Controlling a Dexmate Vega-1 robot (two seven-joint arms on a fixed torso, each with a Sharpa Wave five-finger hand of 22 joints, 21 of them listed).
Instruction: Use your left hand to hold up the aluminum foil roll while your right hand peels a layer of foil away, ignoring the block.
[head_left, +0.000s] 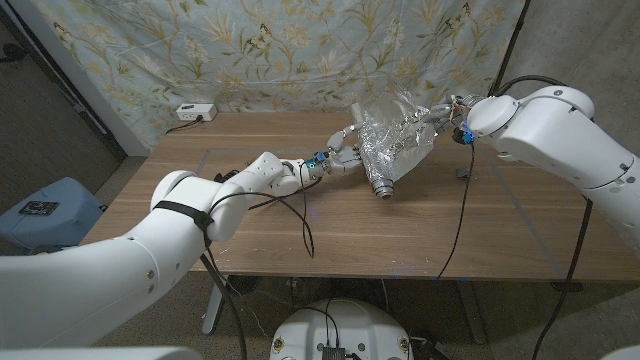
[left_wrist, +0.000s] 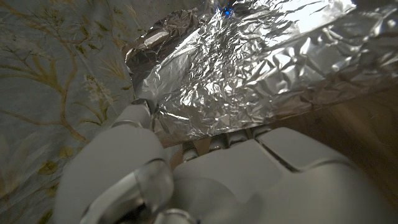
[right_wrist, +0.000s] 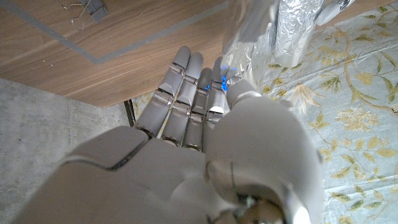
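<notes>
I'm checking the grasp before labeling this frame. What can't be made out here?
- Head view: the left hand fingers' contact with the foil roll, hidden behind the crumpled foil sheet.
- Head view: the right hand, small and partly behind foil.
- Right wrist view: thumb contact on foil, hidden by the hand itself.

Your foil sheet (head_left: 400, 135) is shiny crinkled silver w/ bright white glare spots; the roll's (head_left: 381, 187) end is dark grey. Both hands, left (head_left: 338, 156) & right (head_left: 446, 110), are light grey-white, arms glossy white. Table (head_left: 250, 215) is warm brown wood grain w/ a thin grey outline. Backdrop cloth (head_left: 300, 50) is pale blue-grey w/ yellow-tan floral branches. Blue light dot glows on right-hand fingers (right_wrist: 219, 81).
</notes>
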